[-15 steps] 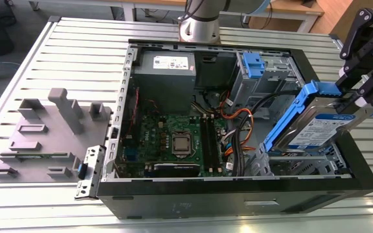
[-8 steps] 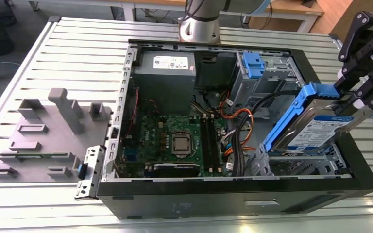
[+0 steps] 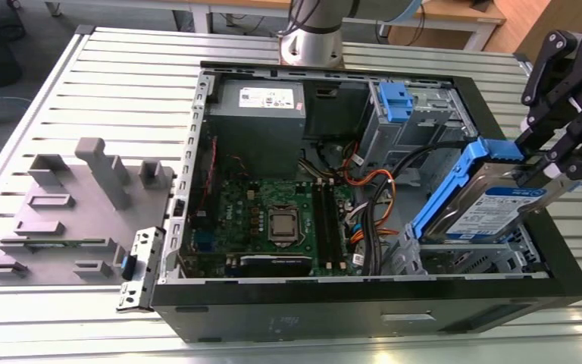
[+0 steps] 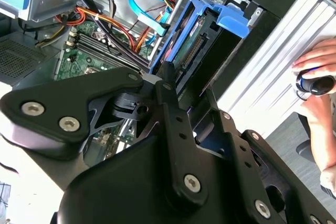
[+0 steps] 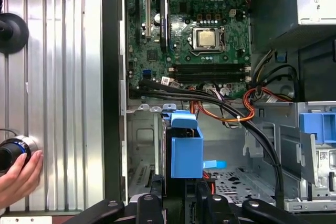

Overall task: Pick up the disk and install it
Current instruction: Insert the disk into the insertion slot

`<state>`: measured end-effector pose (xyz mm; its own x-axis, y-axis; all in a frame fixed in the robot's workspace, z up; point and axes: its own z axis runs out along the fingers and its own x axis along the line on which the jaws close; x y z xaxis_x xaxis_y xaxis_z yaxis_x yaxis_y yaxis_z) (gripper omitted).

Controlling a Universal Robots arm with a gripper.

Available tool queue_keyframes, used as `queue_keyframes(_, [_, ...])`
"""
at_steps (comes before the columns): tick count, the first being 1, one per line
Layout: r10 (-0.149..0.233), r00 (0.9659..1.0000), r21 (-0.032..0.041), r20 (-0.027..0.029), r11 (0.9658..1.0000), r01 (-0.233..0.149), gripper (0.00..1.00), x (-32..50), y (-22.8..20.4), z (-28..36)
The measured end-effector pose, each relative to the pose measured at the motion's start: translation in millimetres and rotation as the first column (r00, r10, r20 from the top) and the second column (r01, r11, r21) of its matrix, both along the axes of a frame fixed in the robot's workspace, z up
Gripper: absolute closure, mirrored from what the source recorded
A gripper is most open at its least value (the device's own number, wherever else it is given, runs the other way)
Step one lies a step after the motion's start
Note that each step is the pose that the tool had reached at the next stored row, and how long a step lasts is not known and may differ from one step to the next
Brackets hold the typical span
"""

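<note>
The disk (image 3: 483, 201), a silver hard drive with a blue-and-white label and blue side rails, hangs tilted over the open computer case (image 3: 372, 303), at the corner on the exterior view's right. My gripper (image 3: 552, 173) is shut on its upper end. Below it lies the perforated metal drive bay (image 3: 473, 258). In the first wrist view the disk (image 5: 186, 148) stands edge-on between my fingers (image 5: 157, 195), above the bay floor (image 5: 236, 179). The second wrist view shows the disk's (image 4: 194, 40) connector edge and blue rail past the black gripper links (image 4: 173, 108).
Inside the case are the green motherboard (image 3: 281, 220), a grey power supply box (image 3: 261, 102), a blue caddy (image 3: 394, 102) and black and orange cables (image 3: 372, 178). A grey plastic fixture (image 3: 79, 205) stands beside the case. A person's hand (image 5: 18, 174) rests on a black knob on the table.
</note>
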<state>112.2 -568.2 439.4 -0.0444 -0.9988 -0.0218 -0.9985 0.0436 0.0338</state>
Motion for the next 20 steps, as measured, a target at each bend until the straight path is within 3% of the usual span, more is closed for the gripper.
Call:
queue_keyframes(6, [0.0,1.0,0.0001,0.0008,1.0,0.0,0.65,0.0,0.0,-9.7])
queue_keyframes(14, [0.0,1.0,0.0003,0.0008,1.0,0.0,0.65,0.0,0.0,-11.0])
queue_keyframes(20, [0.0,1.0,0.0002,0.0008,1.0,0.0,0.65,0.0,-0.1,-21.3])
